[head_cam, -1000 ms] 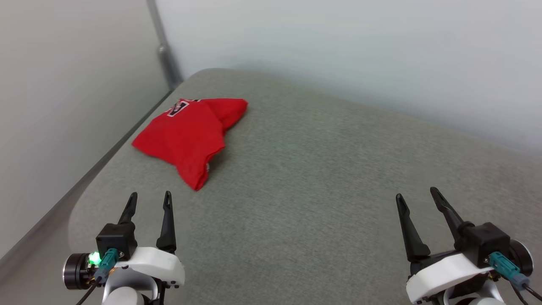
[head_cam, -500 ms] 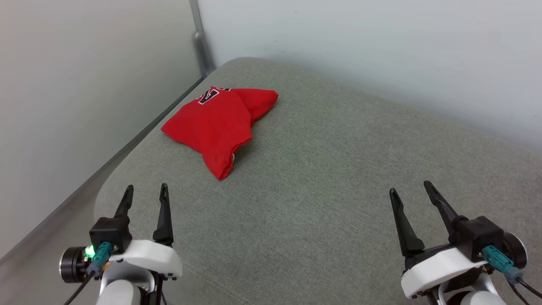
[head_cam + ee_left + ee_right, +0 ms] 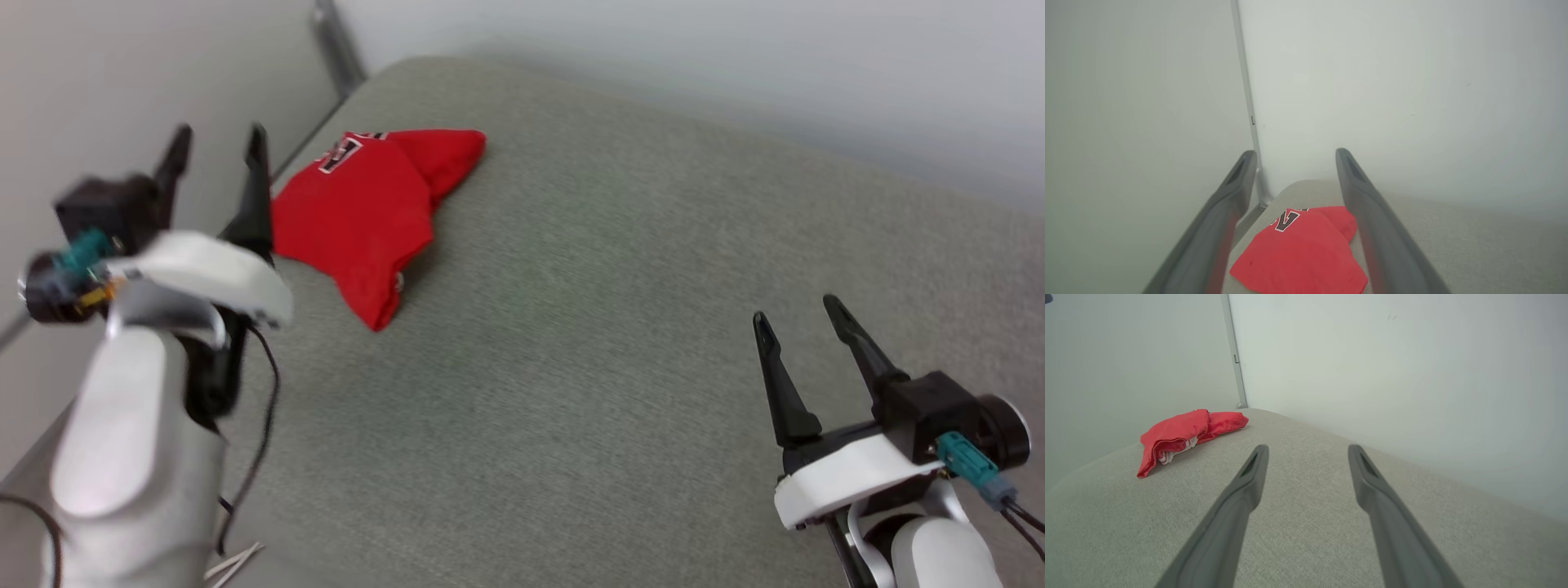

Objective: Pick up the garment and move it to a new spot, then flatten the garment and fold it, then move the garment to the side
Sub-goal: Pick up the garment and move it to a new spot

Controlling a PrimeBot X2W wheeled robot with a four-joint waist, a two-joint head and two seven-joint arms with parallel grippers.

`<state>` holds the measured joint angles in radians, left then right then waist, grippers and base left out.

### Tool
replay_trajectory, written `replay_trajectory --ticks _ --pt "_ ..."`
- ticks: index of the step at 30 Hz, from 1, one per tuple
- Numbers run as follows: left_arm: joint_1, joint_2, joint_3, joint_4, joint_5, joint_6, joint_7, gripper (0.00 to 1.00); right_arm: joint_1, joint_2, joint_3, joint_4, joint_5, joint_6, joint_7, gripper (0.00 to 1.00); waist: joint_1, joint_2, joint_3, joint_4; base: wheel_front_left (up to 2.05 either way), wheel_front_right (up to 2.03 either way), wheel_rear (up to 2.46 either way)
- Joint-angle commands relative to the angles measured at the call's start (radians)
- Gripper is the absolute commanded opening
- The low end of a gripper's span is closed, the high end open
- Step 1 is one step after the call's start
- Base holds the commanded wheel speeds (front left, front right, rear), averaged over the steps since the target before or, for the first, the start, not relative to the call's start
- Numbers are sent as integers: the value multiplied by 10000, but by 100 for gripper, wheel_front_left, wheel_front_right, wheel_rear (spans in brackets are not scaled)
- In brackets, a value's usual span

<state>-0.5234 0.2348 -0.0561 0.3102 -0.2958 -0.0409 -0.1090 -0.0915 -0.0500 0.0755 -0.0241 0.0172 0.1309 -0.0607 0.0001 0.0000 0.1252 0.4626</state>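
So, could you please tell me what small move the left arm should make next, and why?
Probably ease the left tool forward and down onto the garment: its jaws stand open and empty, it hangs well above the cloth, and the garment lies crumpled and untouched near the far left corner of the grey cushion.

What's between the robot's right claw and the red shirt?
Just bare grey cushion lies between the right gripper and the red shirt; the head view shows it.

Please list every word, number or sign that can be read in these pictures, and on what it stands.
"2", perhaps, partly folded under: black, white-outlined print on the red garment, at its far edge.
Nothing else can be read.
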Motion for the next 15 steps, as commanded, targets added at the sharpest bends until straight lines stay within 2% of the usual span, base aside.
replay_trajectory --ticks 1,3,8,15 --pt "-431 138 48 119 -120 -81 327 100 -263 -7 1 -77 -127 -3 -21 100 -1 0 671 -671 0 0 0" --pt "-1145 486 153 322 -290 -207 983 100 -450 -7 -7 -101 -236 -4 -10 100 -1 0 1011 -1035 0 0 0" --pt "-2535 1492 173 1392 -810 -554 3457 100 -874 -6 -74 -266 -351 -3 -90 100 -1 0 1863 -1889 0 0 0" --pt "-3490 2774 23 3104 -1665 -835 6261 100 -1288 -1 -296 -348 -487 -3 -103 100 -1 0 2915 -2922 0 0 0"
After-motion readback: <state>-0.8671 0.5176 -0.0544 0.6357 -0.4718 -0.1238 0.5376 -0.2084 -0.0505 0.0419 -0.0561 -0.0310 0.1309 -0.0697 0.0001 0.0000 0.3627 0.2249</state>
